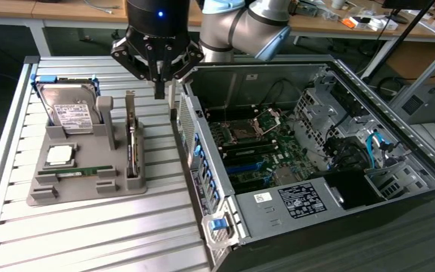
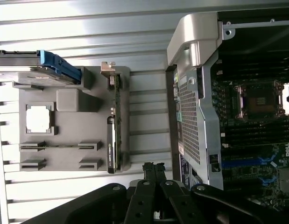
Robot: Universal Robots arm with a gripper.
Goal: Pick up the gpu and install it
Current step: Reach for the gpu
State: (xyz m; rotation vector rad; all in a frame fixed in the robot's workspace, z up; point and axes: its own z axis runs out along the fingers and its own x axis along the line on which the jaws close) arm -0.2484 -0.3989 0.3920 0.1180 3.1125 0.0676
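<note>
The gpu [image 1: 132,136] is a thin dark card standing on edge in a slot along the side of the grey holder tray [image 1: 89,195] that faces the computer. In the wrist view the gpu [image 2: 112,126] shows edge-on, with its metal bracket at the end toward the hard drive. My gripper [image 1: 158,93] hangs shut and holding nothing above the table. It is between the far end of the gpu and the corner of the open computer case [image 1: 308,158]. My gripper [image 2: 153,169] has its fingers pressed together, a little off the card's end.
The tray also holds a silver hard drive [image 1: 70,110] in a blue bracket, a processor chip [image 1: 59,154] and a green memory stick [image 1: 85,170]. The case lies open with its motherboard [image 1: 255,153] exposed. Its perforated wall [image 2: 193,116] stands close to the tray on the ribbed metal table.
</note>
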